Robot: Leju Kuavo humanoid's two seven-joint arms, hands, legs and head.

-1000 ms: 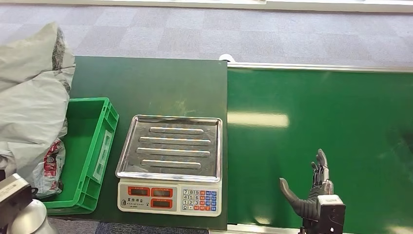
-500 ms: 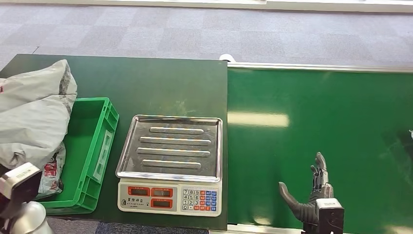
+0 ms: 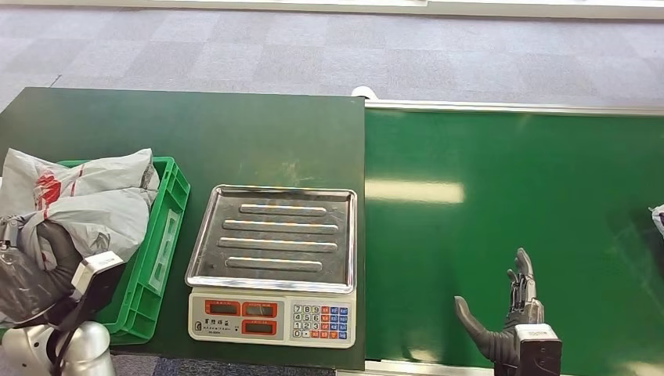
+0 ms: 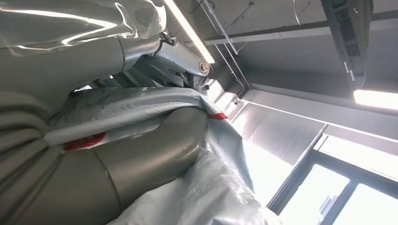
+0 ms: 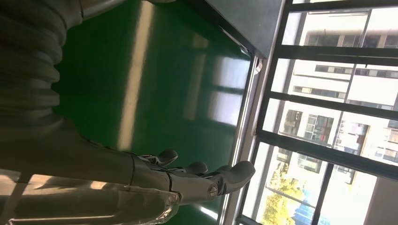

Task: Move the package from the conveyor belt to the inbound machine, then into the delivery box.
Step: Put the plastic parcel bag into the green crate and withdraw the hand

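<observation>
The grey plastic package (image 3: 94,204) with red print lies crumpled over the green delivery box (image 3: 168,227) at the table's left end. My left hand (image 3: 53,249) grips it from the near side, the thumb wrapped over the film. In the left wrist view the thumb (image 4: 150,159) presses into the grey package (image 4: 211,187). The weighing scale (image 3: 274,262) stands bare beside the box. Over the near edge of the green conveyor belt (image 3: 509,172), my right hand (image 3: 507,313) is held open with nothing in it; its spread fingers (image 5: 202,176) show above the belt.
A pale corner of another package (image 3: 658,219) pokes in at the belt's right edge. The dark green table (image 3: 235,133) carries the box and scale. Grey carpet (image 3: 313,47) lies beyond, and a metal rail (image 3: 509,107) borders the belt's far side.
My left hand has brought the package down from high at the left into the green box. The right hand barely moved. The pale corner appeared at the belt's right edge.
</observation>
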